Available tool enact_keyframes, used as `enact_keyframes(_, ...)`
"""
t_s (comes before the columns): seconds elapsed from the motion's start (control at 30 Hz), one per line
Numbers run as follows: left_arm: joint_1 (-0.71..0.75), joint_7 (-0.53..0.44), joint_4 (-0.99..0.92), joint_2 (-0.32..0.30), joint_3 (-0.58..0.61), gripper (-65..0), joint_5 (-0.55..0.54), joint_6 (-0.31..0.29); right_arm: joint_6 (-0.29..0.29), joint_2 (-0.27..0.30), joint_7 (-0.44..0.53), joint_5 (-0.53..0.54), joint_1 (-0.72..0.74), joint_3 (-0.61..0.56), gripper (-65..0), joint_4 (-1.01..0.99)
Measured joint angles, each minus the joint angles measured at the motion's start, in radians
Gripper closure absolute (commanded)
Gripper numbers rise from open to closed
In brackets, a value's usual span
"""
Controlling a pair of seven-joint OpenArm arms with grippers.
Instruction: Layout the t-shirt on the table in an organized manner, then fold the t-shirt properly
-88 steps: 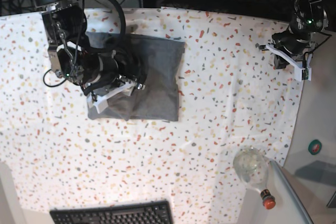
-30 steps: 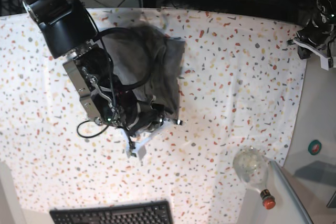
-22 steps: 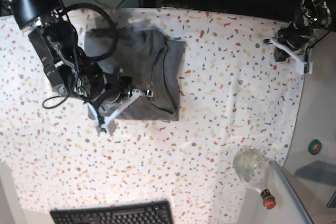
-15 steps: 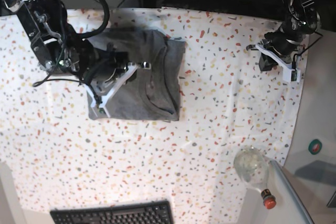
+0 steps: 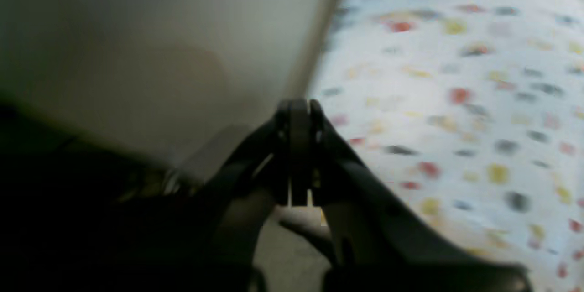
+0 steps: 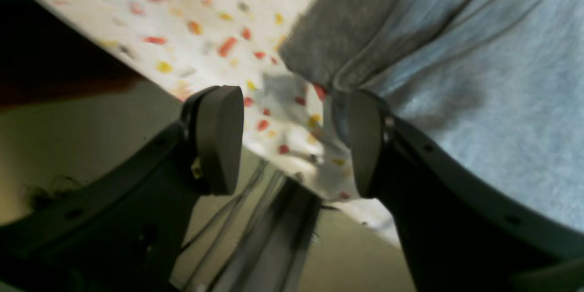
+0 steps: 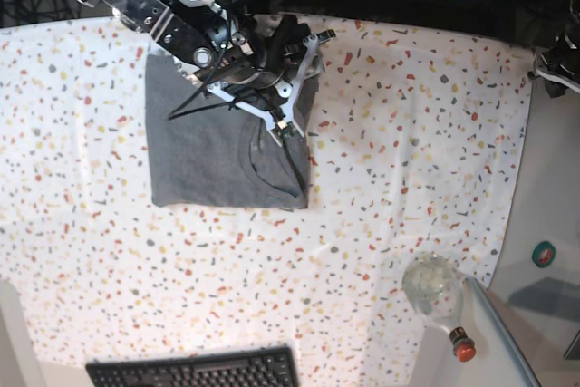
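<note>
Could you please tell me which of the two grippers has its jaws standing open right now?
The right gripper, over the far corner of the t-shirt, has its jaws clearly apart with nothing between them. The left gripper, out at the table edge, is shut.

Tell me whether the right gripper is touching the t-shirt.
Cannot tell. In the right wrist view the right gripper stands open and nothing sits between its fingers, but one finger overlaps the t-shirt corner, with no clear gap or contact.

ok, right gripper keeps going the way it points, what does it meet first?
Probably the t-shirt: the right gripper has open jaws at the folded corner, one jaw over the grey fabric, the other over the table. Depth is unclear.
</note>
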Motion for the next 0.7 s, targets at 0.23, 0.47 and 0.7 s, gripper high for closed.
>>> enact_keyframes(0.23,-0.004,-0.002,-0.006,0.013,0.007,0.0,-0.005,-0.013,-0.003,-0.061,0.000,-0.207,-0.012,-0.024,-35.0,-0.099)
enact_keyframes(0.47,-0.002,-0.002,-0.008,0.021,0.007,0.0,-0.002,-0.010,-0.002,-0.067,0.001,-0.317,-0.031,-0.021,-34.8,-0.141)
enact_keyframes(0.7,-0.003,-0.001,-0.008,0.021,0.007,0.0,-0.002,-0.010,-0.003,-0.064,0.048,-0.317,-0.029,-0.021,-27.8,-0.163)
